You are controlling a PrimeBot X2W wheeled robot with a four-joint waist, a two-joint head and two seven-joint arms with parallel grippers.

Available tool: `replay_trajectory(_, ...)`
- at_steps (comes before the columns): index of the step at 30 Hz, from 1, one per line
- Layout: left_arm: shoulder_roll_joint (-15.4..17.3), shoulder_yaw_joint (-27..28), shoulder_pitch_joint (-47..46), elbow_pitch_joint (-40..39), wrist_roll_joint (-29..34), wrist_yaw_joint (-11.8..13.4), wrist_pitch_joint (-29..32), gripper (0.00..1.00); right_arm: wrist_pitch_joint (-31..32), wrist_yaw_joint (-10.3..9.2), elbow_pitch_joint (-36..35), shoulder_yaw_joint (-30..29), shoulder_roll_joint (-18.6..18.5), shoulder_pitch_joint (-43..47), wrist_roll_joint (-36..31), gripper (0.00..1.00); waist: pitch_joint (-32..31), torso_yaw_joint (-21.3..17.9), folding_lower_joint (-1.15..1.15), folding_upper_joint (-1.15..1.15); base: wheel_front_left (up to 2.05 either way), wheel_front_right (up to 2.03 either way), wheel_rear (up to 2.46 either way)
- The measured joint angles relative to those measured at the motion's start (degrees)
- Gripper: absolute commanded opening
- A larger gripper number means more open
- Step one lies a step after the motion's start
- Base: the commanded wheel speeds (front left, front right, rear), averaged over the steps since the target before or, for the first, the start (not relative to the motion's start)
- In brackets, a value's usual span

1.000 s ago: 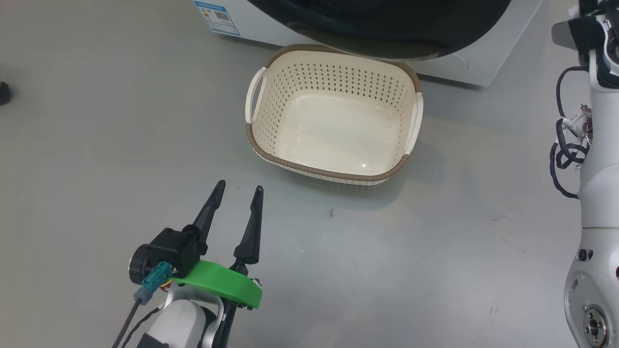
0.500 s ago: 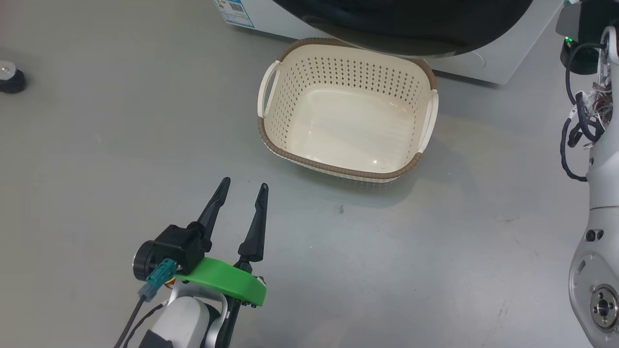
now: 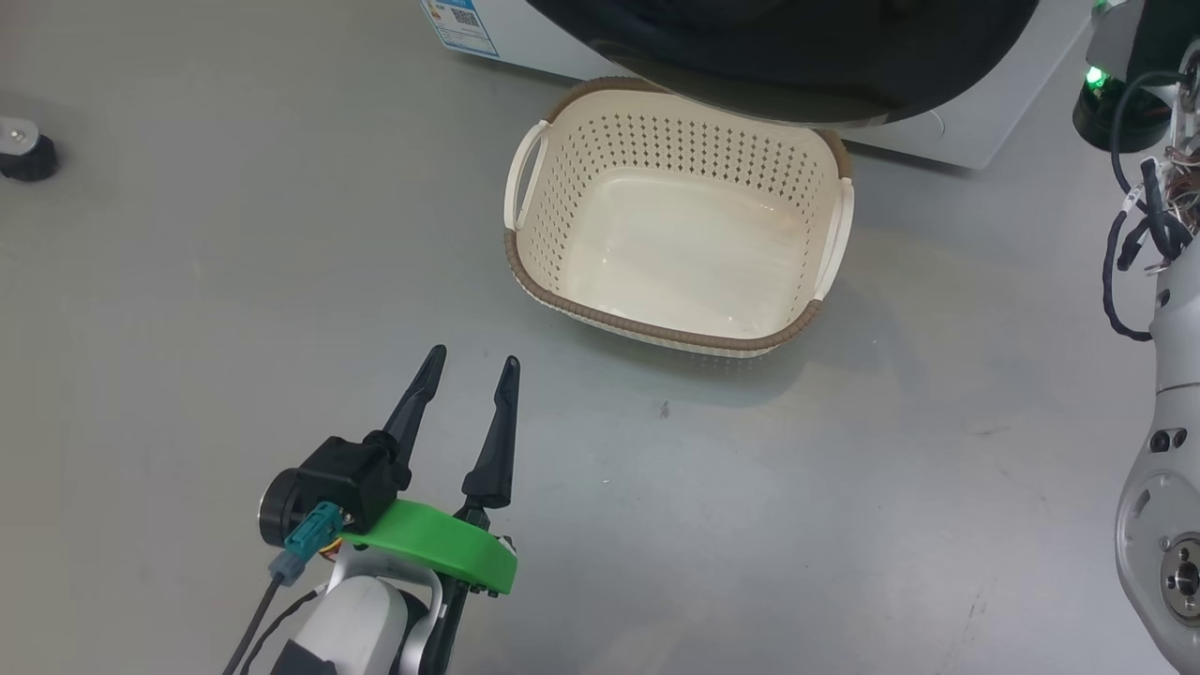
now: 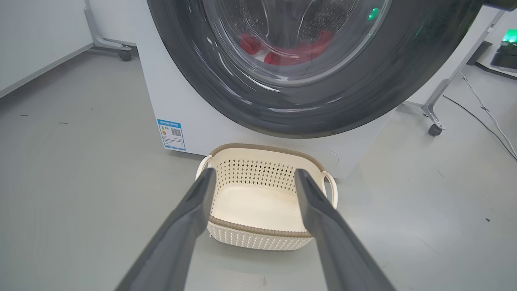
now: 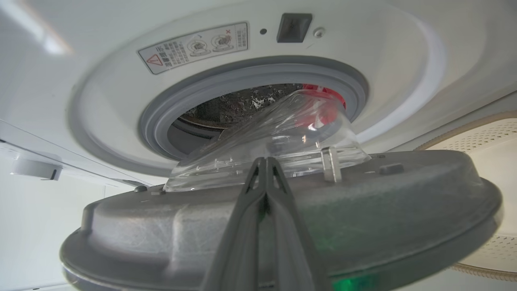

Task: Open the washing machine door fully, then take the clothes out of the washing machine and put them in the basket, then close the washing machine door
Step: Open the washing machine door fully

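Lower left of the head view: left gripper (image 3: 471,358) over the grey floor (image 3: 797,516), two long dark fingers spread wide, empty. A green collar (image 3: 441,555) sits just behind them. In the left wrist view the fingers (image 4: 188,220) rise from the bottom edge, well apart, and frame the basket beyond.

Right edge of the head view: pale right forearm (image 3: 1181,375), looped black cables (image 3: 1120,281) beside it, running toward the upper right corner.

Above centre of the head view: basket (image 3: 656,331), cream, brown rim, a white handle on each side. It stands upright on the floor, its smooth bottom in full view, well apart from the left gripper.

Far left edge: small black caster (image 3: 23,155).

Top of the frame: washing machine door (image 3: 797,47), glossy black, overhanging the basket's far rim. Behind it is the white washing machine (image 3: 947,141), with a blue label (image 3: 459,23) at top, left of centre.

Bottom centre of the right wrist view: right gripper (image 5: 264,161), fingers pressed tight together, holding nothing. The tips show against the door's grey inner face; I cannot tell whether they touch it. The door stands partly open, its clear glass bowl (image 5: 282,129) in front of the grey rubber ring (image 5: 242,79) of the port.

Farthest: clothes (image 5: 327,92), red, inside the drum, upper centre of that view. In the left wrist view they show red through the door glass at top centre.
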Motion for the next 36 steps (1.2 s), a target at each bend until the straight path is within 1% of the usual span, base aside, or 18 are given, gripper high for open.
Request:
replay_trajectory(12,0.0,0.0,0.0,0.8,0.0,0.3,0.0,1.00,3.3,-0.49,4.1,0.1,-0.1,0.1,1.5,0.00,-1.3,0.1,0.00,0.00,0.00,0.00,0.00)
replay_trajectory(25,0.0,0.3,0.1,1.2,0.0,0.5,0.0,1.00,4.6,-0.48,7.4,0.2,0.9,3.3,3.7,0.00,-4.4,-0.8,0.00,0.00,0.00,0.00,0.00)
replay_trajectory(29,0.0,0.6,0.1,1.4,0.0,0.5,0.0,1.00,5.1,-0.36,8.0,0.5,1.0,4.1,4.0,0.00,-5.4,-1.2,0.00,0.00,0.00,0.00,0.00)
replay_trajectory(36,0.0,0.9,0.3,2.1,0.1,0.5,0.0,1.00,6.4,0.42,9.2,1.6,1.3,5.7,5.0,0.00,-7.3,-1.8,0.00,0.00,0.00,0.00,0.00)
